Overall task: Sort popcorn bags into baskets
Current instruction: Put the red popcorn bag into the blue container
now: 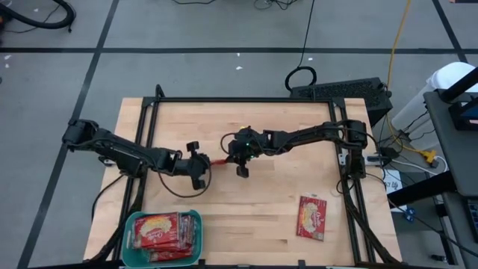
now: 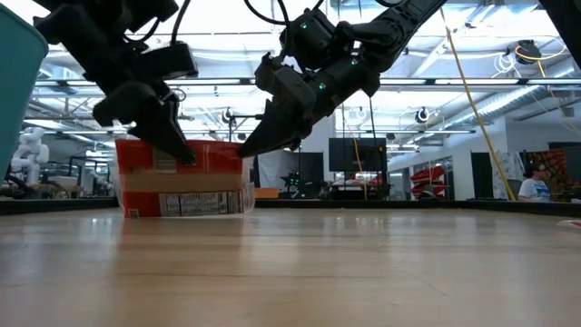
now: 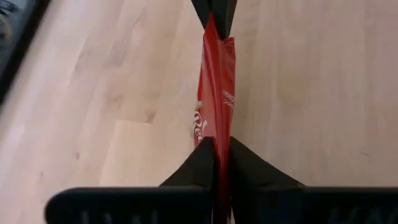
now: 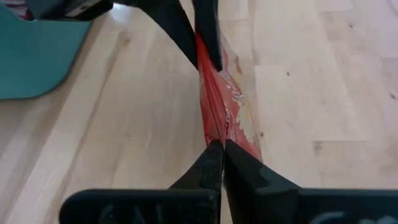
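I am most of the way through, I judge: the teal basket (image 1: 133, 224) at the lower left of the high view already holds a stack of popcorn bags (image 1: 163, 232), filling it nearly to the rim, though I cannot count them from here. Two bags appear to be left outside it. One is the bag in transit (image 1: 218, 161), a thin red sliver at the middle of the high view, held on edge above the worktop (image 1: 261, 202). My left claw (image 1: 200, 166) is pinched tight on one end of it, and my right claw (image 1: 237, 158) is pinched tight on the other, so both of us grip the same bag at once; each wrist view shows my own fingers closed on the red film with the other claw's fingers clamped at the far end. In the low view the bag (image 2: 184, 177) stands upright between the two claws, its lower edge close to the wood; whether it touches I cannot tell. The other leftover is a lone bag (image 1: 312, 217) lying flat at the lower right of the high view, well apart from the basket and from both claws. So what remains, as I read it, is getting the shared bag over to the basket, which probably means one claw must let go, and then fetching the flat one.
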Available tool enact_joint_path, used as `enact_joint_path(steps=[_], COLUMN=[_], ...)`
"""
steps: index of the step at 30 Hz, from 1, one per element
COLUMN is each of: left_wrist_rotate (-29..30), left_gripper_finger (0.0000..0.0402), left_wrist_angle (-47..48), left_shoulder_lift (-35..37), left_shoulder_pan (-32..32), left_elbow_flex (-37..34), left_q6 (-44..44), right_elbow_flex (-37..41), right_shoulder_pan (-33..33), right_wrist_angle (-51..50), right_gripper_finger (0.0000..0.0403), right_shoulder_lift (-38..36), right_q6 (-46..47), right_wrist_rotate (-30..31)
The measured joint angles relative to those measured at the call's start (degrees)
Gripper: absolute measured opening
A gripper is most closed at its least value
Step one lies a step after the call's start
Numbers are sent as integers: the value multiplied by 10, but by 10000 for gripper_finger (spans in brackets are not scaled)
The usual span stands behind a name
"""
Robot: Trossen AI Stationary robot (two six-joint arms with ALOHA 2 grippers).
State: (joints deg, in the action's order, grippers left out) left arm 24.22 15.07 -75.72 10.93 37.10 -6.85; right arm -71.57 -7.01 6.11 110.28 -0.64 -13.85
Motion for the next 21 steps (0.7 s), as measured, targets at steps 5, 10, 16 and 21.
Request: enact_joint_path(steps=[5, 10, 16, 21], left_wrist_rotate=[-38, -32, -9, 23], left_gripper_finger=[30, 21, 18, 20], left_wrist_angle=[20, 161, 311, 345], left_shoulder_lift=[32, 71, 79, 76], left_shoulder_pan=[22, 89, 193, 301], left_elbow_flex=[1, 68, 197, 250], left_q6=[-64, -109, -183, -251], right_elbow_flex=[0, -1, 0, 0], right_shoulder_pan=[14, 34, 54, 80], right_wrist_angle=[1, 3, 0, -7], right_gripper_finger=[5, 30, 60, 68], right_shoulder_lift=[-3, -14, -16, -16], right_q6=[0, -3, 9, 28], right_wrist_rotate=[-3, 1, 6, 7])
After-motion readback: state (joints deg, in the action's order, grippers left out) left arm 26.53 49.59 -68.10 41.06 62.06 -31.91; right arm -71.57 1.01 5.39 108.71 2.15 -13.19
